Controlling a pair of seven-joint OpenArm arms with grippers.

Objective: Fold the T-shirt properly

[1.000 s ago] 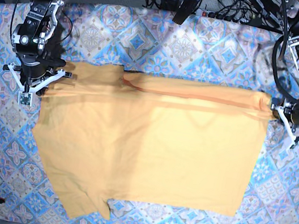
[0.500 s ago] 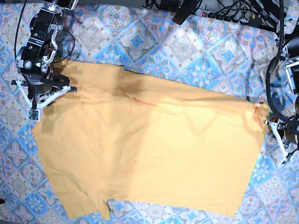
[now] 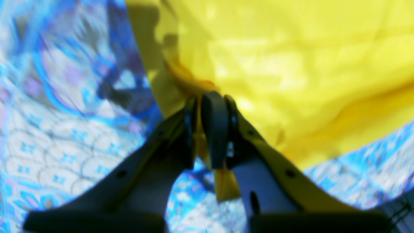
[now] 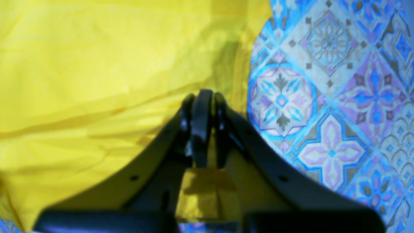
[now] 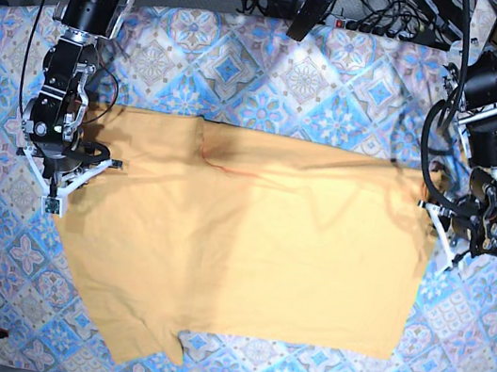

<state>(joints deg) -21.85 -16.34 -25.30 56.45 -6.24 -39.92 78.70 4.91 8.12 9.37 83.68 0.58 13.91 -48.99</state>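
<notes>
Base view: the T-shirt is spread flat on the bench, over a blue-and-pink patterned tablecloth, and is held at two opposite edges. On the left of this view, the right gripper is set at the shirt's edge; on the right of the view, the left gripper is set at the opposite edge. A sleeve is seen at the near left corner of the shirt, well apart from both sets of fingers.

In the right wrist view, the right gripper is closed on the T-shirt: yellow fabric is pinched between the black fingers and a short tab of it is seen below them. The tablecloth is bare just to the right of the fingers.

In the left wrist view, which is blurred, the left gripper is likewise clamped on the T-shirt, with a strip of cloth caught between the fingers and hanging beneath them. The shirt extends up and to the right of the fingers, the tablecloth to their left.
</notes>
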